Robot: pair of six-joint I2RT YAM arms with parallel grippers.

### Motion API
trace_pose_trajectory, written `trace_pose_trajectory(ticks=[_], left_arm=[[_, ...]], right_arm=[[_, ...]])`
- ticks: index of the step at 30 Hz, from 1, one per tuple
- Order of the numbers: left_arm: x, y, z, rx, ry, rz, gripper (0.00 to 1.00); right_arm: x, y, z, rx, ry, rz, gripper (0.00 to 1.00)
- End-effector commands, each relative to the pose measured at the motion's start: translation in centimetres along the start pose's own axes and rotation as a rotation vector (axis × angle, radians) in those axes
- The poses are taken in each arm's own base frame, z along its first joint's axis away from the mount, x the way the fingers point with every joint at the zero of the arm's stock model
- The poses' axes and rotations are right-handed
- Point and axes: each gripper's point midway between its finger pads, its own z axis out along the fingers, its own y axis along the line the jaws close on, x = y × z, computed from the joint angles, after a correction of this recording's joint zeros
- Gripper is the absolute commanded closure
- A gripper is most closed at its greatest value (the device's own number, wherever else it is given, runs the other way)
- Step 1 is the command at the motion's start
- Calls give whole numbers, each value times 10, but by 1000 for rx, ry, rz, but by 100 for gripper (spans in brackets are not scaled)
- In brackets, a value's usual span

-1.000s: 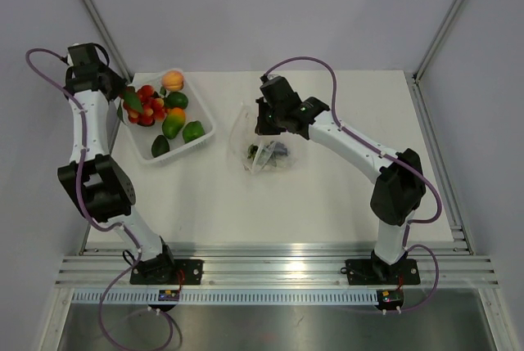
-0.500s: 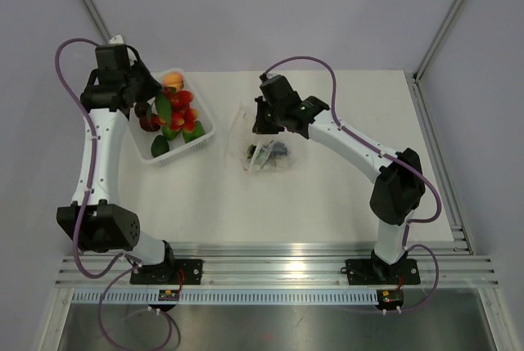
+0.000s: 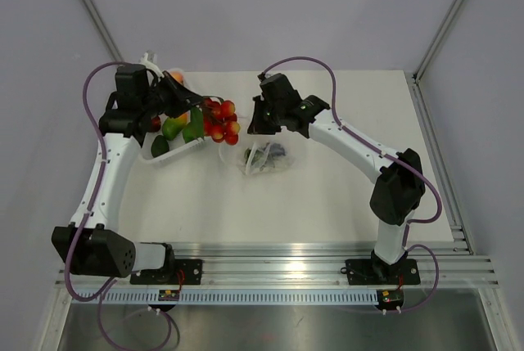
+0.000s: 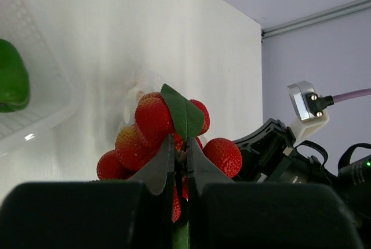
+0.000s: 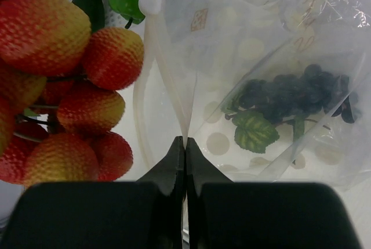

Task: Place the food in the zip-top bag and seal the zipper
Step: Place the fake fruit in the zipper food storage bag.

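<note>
Grey walls enclose a white table [image 3: 327,204] in the overhead view. Over the last second the left gripper [image 3: 199,110] has swung away from the tray [image 3: 176,155]. It now hangs the lychee bunch [image 3: 219,120] between the tray and the bag [image 3: 274,159], just beside the bag's mouth. The right gripper [image 3: 253,126] stays at that mouth, holding it up.

From the left wrist we see the left gripper [image 4: 181,151] with its jaws pinched tight on the stem of the lychee bunch [image 4: 152,122], under its leaf. The bunch dangles over the table, and the tray [image 4: 40,118] lies off to the side with a green pepper [image 4: 11,75] in it.

From the right wrist, the right gripper [image 5: 184,143] is clamped on the bag [image 5: 261,46] at the zipper [image 5: 164,75]. Grapes [image 5: 293,95] already lie inside, and the lychee bunch [image 5: 66,95] hangs just outside the opening. We judge the carry nearly done, with insertion next and sealing not yet begun.
</note>
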Motion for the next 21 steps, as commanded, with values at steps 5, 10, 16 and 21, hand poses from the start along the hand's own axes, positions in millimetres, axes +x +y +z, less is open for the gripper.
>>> trace_pose_trajectory(ticks=[5, 10, 16, 21], left_arm=[[5, -46, -20, 214, -5, -14, 100], [8, -60, -35, 266, 4, 0, 100], [20, -51, -30, 229, 101, 54, 100], [34, -27, -16, 160, 153, 54, 100]], right_arm=[[-24, 38, -18, -141, -51, 36, 100], [-26, 42, -16, -150, -47, 44, 100], [-25, 42, -12, -147, -41, 49, 100], [-24, 43, -10, -156, -36, 56, 100]])
